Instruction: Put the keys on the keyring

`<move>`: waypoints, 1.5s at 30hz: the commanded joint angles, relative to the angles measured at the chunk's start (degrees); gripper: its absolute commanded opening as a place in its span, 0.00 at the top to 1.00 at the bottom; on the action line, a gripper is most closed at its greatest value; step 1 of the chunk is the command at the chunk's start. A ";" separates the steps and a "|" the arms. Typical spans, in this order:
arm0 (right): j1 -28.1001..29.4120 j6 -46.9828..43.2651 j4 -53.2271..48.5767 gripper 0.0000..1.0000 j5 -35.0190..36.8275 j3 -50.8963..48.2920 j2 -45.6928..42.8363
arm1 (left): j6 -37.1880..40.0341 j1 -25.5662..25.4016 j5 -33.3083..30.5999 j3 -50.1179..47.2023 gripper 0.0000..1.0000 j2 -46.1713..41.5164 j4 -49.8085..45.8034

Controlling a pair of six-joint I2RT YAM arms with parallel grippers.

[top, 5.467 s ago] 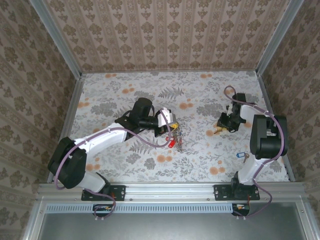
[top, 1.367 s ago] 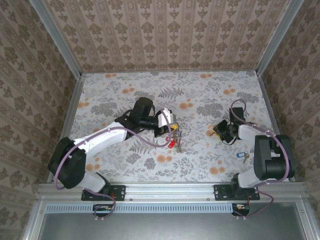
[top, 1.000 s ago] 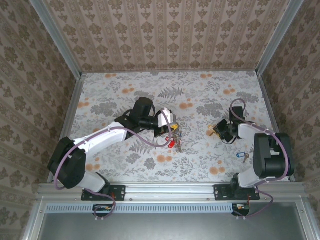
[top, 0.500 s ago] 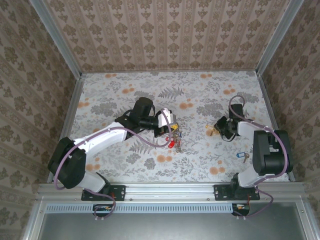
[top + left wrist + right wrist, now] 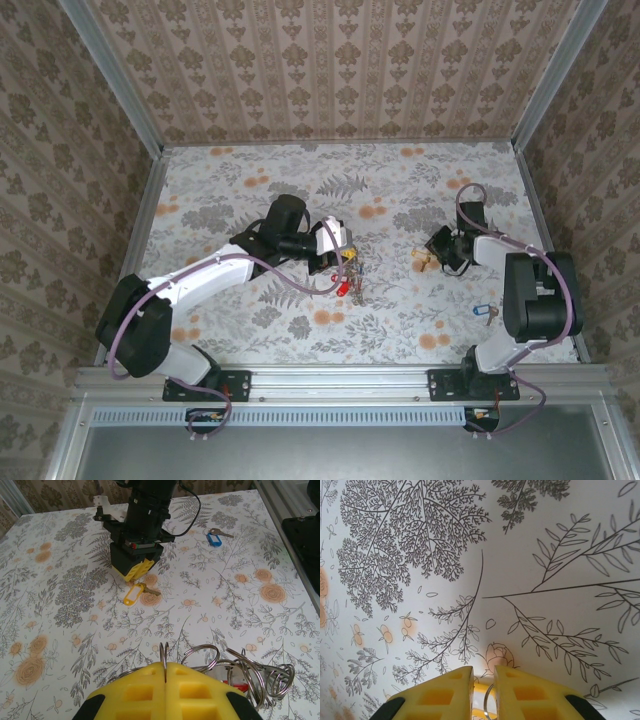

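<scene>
My left gripper point(image 5: 165, 666) is shut on the wire of the keyring point(image 5: 250, 672), whose silver loops and a red tag bunch to the right of its fingers; both sit mid-table, left gripper point(image 5: 343, 262) over keyring point(image 5: 350, 278). The yellow-tagged key point(image 5: 132, 594) lies flat on the cloth under the tips of my right gripper point(image 5: 136, 570). In the right wrist view that gripper point(image 5: 484, 672) has its jaws slightly apart, with the yellow tag and its small ring point(image 5: 490, 700) in the gap. The blue-tagged key point(image 5: 484, 312) lies by the right arm's base.
A floral cloth point(image 5: 400, 200) covers the table, which is walled on three sides by patterned panels. A metal rail point(image 5: 340, 380) runs along the near edge. The right arm's upper link point(image 5: 535, 290) stands close to the blue-tagged key point(image 5: 215, 538).
My right gripper has shifted a little left and toward the far side, staying over the yellow-tagged key, which has slid slightly left. The left arm and keyring have not moved.
</scene>
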 commanded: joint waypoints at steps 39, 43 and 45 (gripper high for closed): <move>9.68 -15.64 -26.08 0.83 18.58 15.19 7.05 | 1.00 0.02 0.48 0.76 1.00 -1.99 1.23; 9.14 -15.15 -24.88 0.88 17.93 13.53 5.30 | 1.11 0.04 0.61 1.07 1.00 -1.83 1.24; 8.70 -15.03 -23.75 0.86 17.39 12.34 4.19 | 1.10 0.02 0.84 1.19 1.00 -1.73 1.20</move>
